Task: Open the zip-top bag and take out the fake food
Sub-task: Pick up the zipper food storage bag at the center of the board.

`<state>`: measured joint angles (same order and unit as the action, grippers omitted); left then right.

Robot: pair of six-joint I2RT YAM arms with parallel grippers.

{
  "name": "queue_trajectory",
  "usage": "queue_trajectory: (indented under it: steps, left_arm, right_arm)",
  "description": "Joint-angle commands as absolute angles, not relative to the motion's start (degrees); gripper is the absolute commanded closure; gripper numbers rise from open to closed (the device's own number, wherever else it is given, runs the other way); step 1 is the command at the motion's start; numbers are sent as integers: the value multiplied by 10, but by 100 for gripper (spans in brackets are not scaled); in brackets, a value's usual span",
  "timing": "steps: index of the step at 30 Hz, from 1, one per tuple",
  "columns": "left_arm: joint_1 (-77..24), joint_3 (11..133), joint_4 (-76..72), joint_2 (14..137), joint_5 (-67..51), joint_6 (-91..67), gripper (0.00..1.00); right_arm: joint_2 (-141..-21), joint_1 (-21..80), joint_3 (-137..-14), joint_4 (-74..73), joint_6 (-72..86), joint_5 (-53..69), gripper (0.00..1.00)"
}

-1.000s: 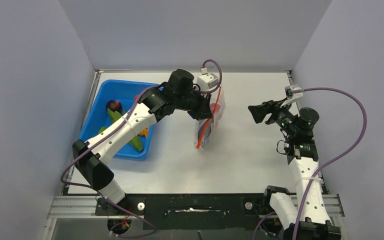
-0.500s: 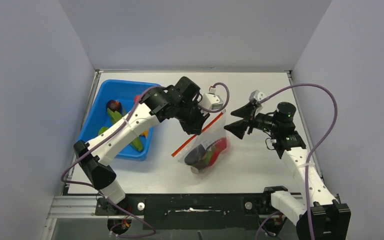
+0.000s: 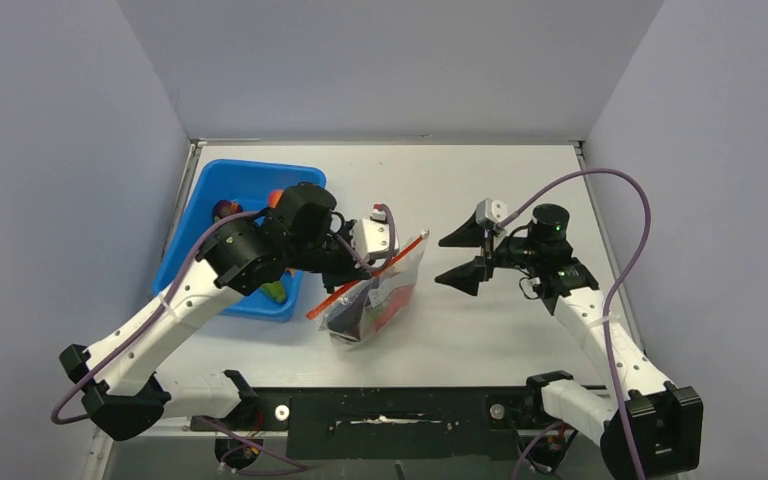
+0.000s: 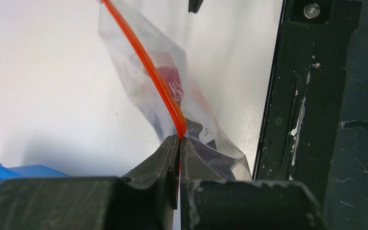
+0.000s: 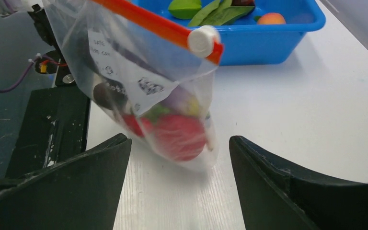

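Observation:
The zip-top bag hangs tilted over the table's near middle, its orange-red zipper strip on top. My left gripper is shut on the strip's middle, as the left wrist view shows. Inside the bag lies fake food: a red round fruit and dark purple and greenish pieces. A white slider sits at the strip's far end. My right gripper is open and empty just right of the bag, and its fingers frame the bag's lower corner.
A blue bin stands at the left with long green pods and an orange-pink peach. The black front rail runs just beyond the bag at the table's near edge.
My left arm has swung the bag toward the near left. My right gripper has moved left to the bag and stayed open.

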<state>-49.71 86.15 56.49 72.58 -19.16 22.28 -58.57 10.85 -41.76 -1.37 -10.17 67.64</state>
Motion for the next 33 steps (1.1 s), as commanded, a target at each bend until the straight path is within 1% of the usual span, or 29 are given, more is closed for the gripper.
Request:
queue_trajectory:
  steps: [1, 5, 11, 16, 19, 24, 33]
  left_arm:
    - [-497, 843, 474, 700, -222, 271, 100]
    - [-496, 844, 487, 707, -221, 276, 100]
    - [-496, 844, 492, 710, -233, 286, 100]
    - [-497, 840, 503, 708, -229, 313, 100]
    - [-496, 823, 512, 708, -234, 355, 100]
    - [-496, 812, 501, 710, -241, 374, 100]
    - [-496, 816, 505, 718, -243, 387, 100]
  right_arm:
    - [-590, 129, -434, 70, -83, 728, 21]
    - [-602, 153, -435, 99, -87, 710, 17]
    - [-640, 163, -448, 100, -97, 674, 17]
    - [-634, 162, -434, 98, -109, 662, 16]
    - [-633, 162, -432, 82, -128, 683, 16]
    - [-653, 165, -442, 69, -130, 736, 16]
    - [-683, 171, -447, 56, -173, 759, 17]
